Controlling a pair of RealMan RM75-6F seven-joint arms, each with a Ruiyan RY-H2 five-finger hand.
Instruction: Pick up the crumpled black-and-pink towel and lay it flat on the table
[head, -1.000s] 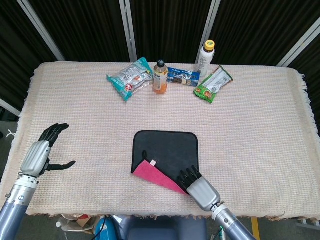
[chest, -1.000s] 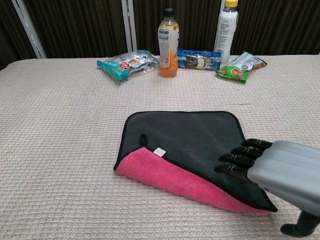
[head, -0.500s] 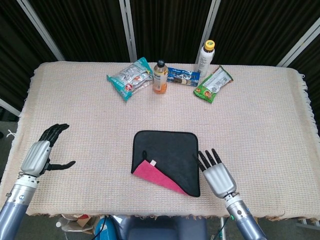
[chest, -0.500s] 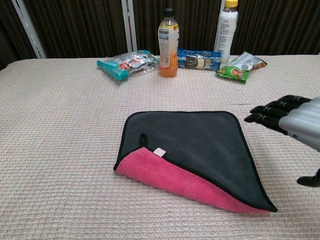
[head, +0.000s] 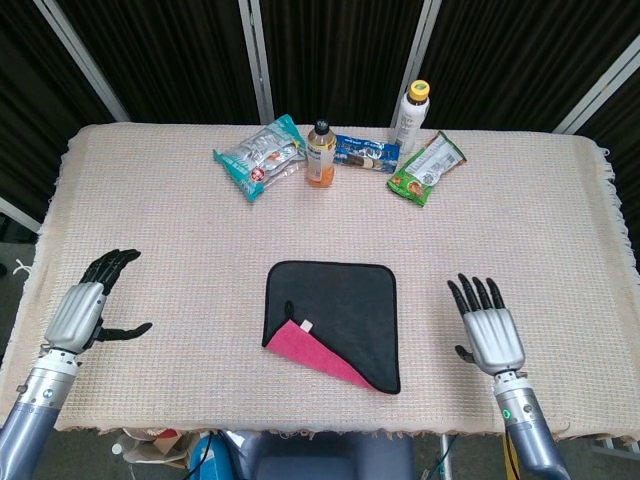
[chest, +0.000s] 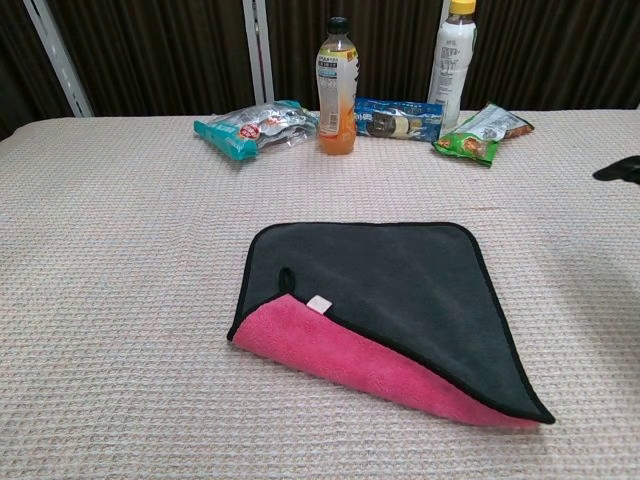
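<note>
Towel (head: 335, 312) spread at table (head: 180, 230) centre, one corner turned up pink.
Left hand (head: 85, 310) at nine o'clock and right hand (head: 490, 330) at three o'clock, both empty, fingers splayed.

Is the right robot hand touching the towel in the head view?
No, the right robot hand hovers open over bare table, clearly apart from the towel.

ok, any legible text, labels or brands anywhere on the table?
None legible.
Orange-drink bottle: label print too small.
White bottle with yellow cap: print blurred.
Teal snack bag, blue wrapper, green snack bag: blurred.
Towel's white tag: blank or unreadable.
</note>
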